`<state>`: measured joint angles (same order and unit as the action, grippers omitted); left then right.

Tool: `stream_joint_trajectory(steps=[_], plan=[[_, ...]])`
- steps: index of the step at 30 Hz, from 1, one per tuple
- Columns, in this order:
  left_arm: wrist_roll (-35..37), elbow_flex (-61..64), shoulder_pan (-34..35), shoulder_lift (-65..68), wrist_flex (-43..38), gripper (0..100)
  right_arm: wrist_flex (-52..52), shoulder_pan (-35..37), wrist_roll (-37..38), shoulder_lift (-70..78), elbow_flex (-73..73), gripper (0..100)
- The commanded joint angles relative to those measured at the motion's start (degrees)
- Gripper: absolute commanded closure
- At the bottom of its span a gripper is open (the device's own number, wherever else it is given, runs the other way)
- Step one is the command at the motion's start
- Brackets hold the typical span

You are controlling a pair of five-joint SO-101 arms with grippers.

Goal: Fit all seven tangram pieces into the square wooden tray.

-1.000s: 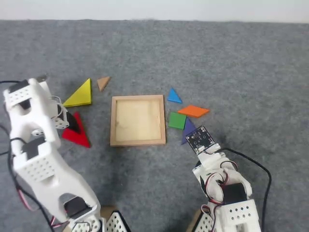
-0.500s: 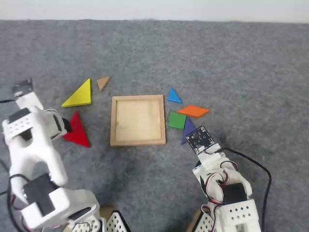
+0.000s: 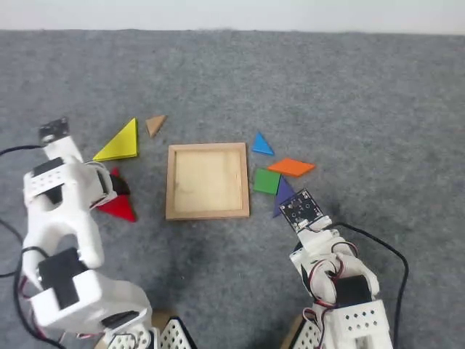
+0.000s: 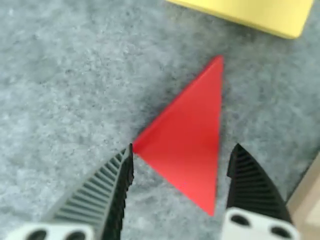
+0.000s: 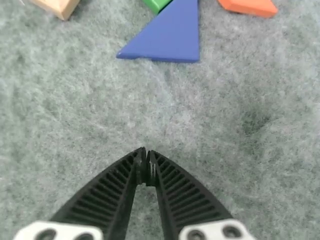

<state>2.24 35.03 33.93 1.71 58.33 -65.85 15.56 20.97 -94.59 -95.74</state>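
My left tool (image 4: 182, 149) hangs with fingers apart astride the red triangle (image 4: 192, 125), on the worktop (image 3: 327, 87) beside the tray (image 3: 208, 213); my right tool (image 5: 146, 152), pressed together, sits near the dark blue triangle (image 5: 172, 37).

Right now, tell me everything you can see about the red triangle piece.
The red triangle is a flat, smooth, solid-red piece lying on the grey carpet, left of the wooden tray and just apart from the yellow triangle. The left tool hangs open over it, a finger on each side; one fingertip sits at a corner, contact unclear. In the high view the left arm hides part of it.
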Motion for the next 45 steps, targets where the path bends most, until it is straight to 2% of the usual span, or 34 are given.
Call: stream_joint_trajectory(steps=[1, 6, 15, 40, 45], plan=[[0.88, -1.36, 0.62, -1.58, -0.97, 70, -0.13, -0.57, -0.26, 0.40, -0.18, 99.2], [0.88, -4.44, 0.97, 2.81, -0.53, 70, -0.13, -0.57, -0.26, 0.40, -0.18, 99.2], [0.88, -12.88, 0.97, 11.08, 5.10, 70, -0.13, -0.57, -0.26, 0.40, -0.18, 99.2], [0.09, -12.09, 0.62, 12.13, 8.09, 70, -0.13, -0.57, -0.26, 0.40, -0.18, 99.2], [-2.99, -12.09, 0.62, 13.19, 9.49, 75, -0.13, -0.57, -0.26, 0.40, -0.18, 99.2]])
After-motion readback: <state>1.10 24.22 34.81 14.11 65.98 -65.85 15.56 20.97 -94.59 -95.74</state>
